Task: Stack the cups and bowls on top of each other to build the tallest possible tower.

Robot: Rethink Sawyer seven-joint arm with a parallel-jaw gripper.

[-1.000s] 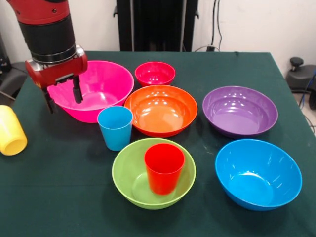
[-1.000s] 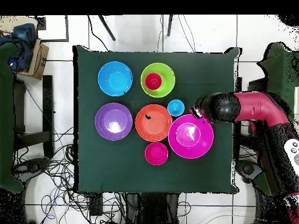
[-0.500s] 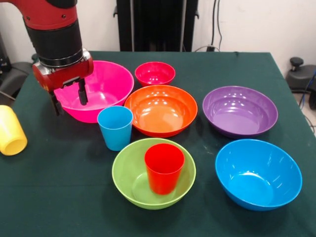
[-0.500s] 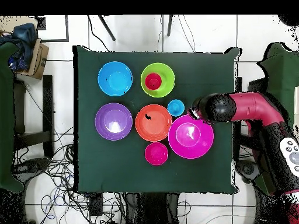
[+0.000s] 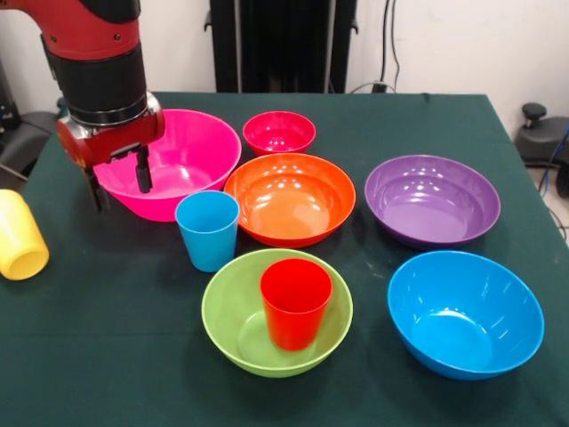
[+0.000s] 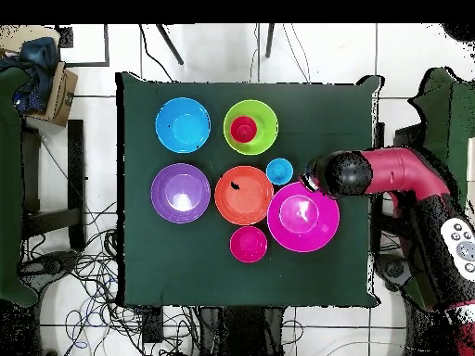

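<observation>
Cups and bowls sit spread over the table (image 5: 107,356), no real tower yet; only 1 stacking done: red cup (image 5: 294,302) upright inside lime green bowl (image 5: 229,311), which lies well off to the side of the gripper (image 5: 117,182) and nearer the camera in front view.

Change vs 0.5 s ago: gripper has shifted only slightly, a touch down and sideways along the hot pink bowl (image 5: 182,156); vs 1 s ago it has moved closer in over that bowl's rim. Nothing else on the table moved. My read: arm is lining up on the pink bowl's rim, or about to go for the light blue cup (image 5: 207,229); can't tell which. No progress on height so far.

Pose: red and black arm comes down near vertical, wrist pointing at the table. Gripper's 2 fingers are spread apart and empty; 1 finger (image 5: 141,171) shows in front of the pink bowl's wall, the other hangs just outside the rim. Whether either touches the bowl I can't tell. Overhead view puts the gripper (image 6: 314,178) at the pink bowl's edge, light blue cup just beside it.

Rel. to gripper: blue cup near, below and to the side; orange bowl (image 5: 290,197) beyond that cup; small pink-red bowl (image 5: 279,132) past the pink bowl; purple bowl (image 5: 432,199) and blue bowl (image 5: 465,313) well apart on the far side. Yellow cup (image 5: 20,235) lies on its side, near, on the opp. side.
</observation>
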